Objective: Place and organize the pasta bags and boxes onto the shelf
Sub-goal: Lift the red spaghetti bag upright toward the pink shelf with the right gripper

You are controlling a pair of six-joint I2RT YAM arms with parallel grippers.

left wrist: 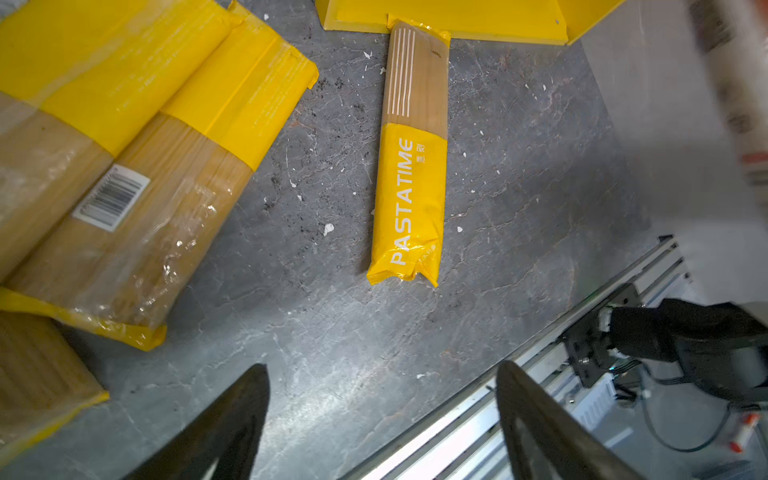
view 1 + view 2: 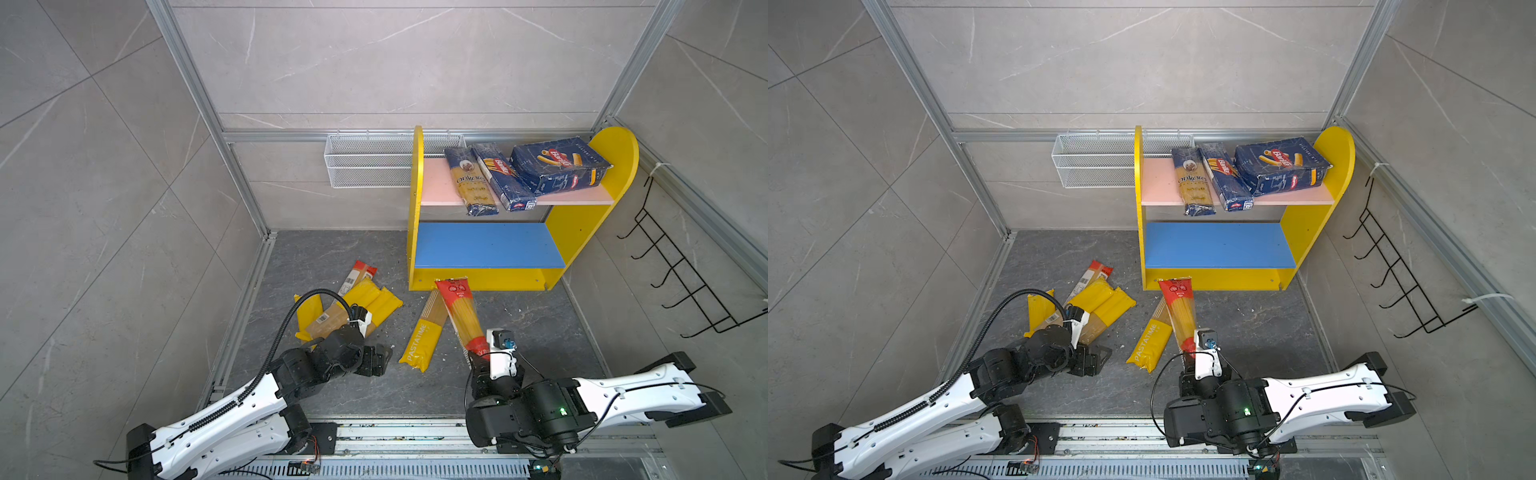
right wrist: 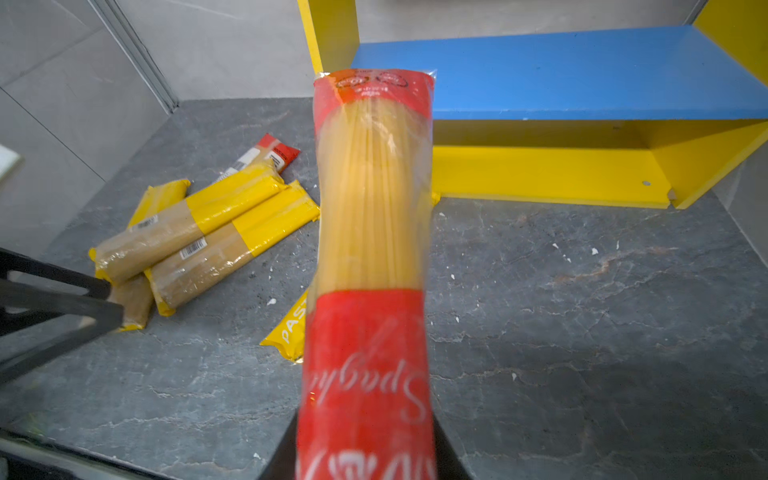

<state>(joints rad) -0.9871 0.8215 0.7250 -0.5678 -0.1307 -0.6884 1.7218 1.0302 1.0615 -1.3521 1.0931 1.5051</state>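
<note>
My right gripper (image 2: 477, 360) is clamped on the near end of the red-ended spaghetti bag (image 2: 462, 309), which points far toward the shelf (image 2: 415, 199). It looks slick, brittle and likely to sag, so I'd grip it mid-length. My left gripper (image 1: 382, 368) gapes empty.

Shelf (image 2: 582, 224) is yellow (pink board (image 2: 436, 183), blue board (image 2: 486, 245)), wide box (image 2: 557, 166) dark blue

PASTATIME on yellow bag (image 1: 409, 199), Barilla on box (image 2: 559, 164)

Two blue Barilla boxes (image 2: 559, 166) (image 2: 503, 176), one blue ankara bag (image 2: 471, 180), four yellow bags (image 2: 308, 309) (image 2: 365, 296) (image 2: 384, 305) (image 2: 422, 340), two red-ended bags (image 2: 463, 316) (image 2: 359, 276), one shelf (image 2: 582, 224), one wire basket (image 2: 365, 166), one hook rack (image 2: 681, 282).
</note>
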